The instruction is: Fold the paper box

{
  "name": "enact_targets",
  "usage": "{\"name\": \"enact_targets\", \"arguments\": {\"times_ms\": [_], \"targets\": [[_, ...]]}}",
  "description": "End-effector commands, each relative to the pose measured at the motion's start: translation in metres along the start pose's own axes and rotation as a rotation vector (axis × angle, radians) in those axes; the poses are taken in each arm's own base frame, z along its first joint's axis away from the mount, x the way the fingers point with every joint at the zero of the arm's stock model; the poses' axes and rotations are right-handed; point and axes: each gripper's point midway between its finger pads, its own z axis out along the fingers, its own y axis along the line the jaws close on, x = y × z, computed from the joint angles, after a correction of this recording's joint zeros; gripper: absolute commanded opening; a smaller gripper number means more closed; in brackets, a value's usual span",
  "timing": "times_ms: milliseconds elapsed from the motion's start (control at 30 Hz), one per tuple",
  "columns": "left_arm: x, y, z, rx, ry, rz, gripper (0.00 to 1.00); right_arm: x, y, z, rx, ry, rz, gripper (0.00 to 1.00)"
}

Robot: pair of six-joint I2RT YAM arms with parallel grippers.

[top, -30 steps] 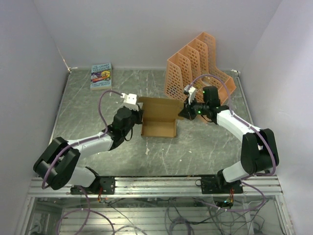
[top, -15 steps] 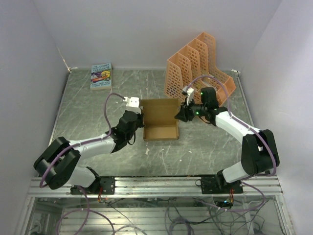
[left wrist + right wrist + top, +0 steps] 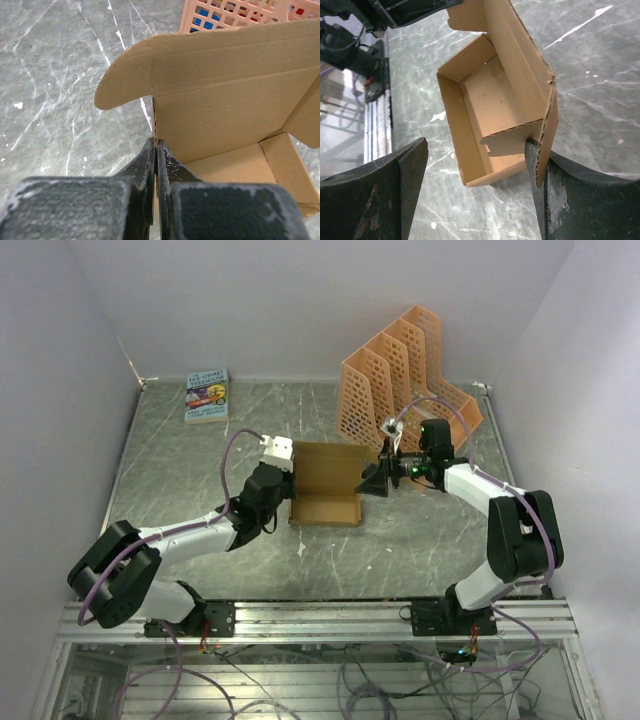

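Note:
The paper box (image 3: 325,485) is tan cardboard, a half-formed tray lying mid-table with its back panel raised. My left gripper (image 3: 291,478) is at the box's left side. In the left wrist view this gripper (image 3: 156,146) is shut on the thin edge of the box's (image 3: 225,100) left wall, below a rounded flap. My right gripper (image 3: 372,480) is at the box's right end. In the right wrist view it (image 3: 476,145) stands open. The box's (image 3: 490,100) end flap leans against the right finger (image 3: 536,165), while the left finger (image 3: 412,167) is apart from the box.
An orange perforated file rack (image 3: 405,380) stands right behind the box and my right arm, and shows again as the rack (image 3: 235,10) in the left wrist view. A small printed book (image 3: 207,395) lies at the far left. Walls close in three sides.
My right gripper has gone from shut to open, letting go of the box's right end flap. The left gripper stays shut on the left wall. The box shifted only slightly.

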Motion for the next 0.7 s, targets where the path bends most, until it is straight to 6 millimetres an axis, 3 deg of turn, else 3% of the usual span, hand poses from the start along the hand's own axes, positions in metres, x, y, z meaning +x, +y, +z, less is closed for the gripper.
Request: {"name": "enact_targets", "arguments": {"times_ms": [0, 233, 333, 533, 667], "targets": [[-0.022, -0.021, -0.002, 0.09, -0.055, 0.029, 0.07, -0.009, 0.025, -0.004, -0.195, -0.051, -0.02, 0.78], [-0.022, -0.015, -0.006, 0.087, -0.057, 0.108, 0.07, -0.013, 0.018, -0.028, -0.166, -0.032, -0.138, 0.79], [-0.026, -0.013, -0.008, 0.098, -0.065, 0.155, 0.07, -0.013, 0.013, -0.046, -0.155, -0.014, -0.266, 0.8], [-0.034, -0.005, -0.013, 0.13, -0.09, 0.239, 0.07, -0.011, 0.004, -0.092, -0.131, -0.049, -0.34, 0.81], [-0.04, -0.006, -0.018, 0.179, -0.111, 0.29, 0.07, -0.007, -0.015, -0.113, -0.072, -0.042, -0.329, 0.81]]}}
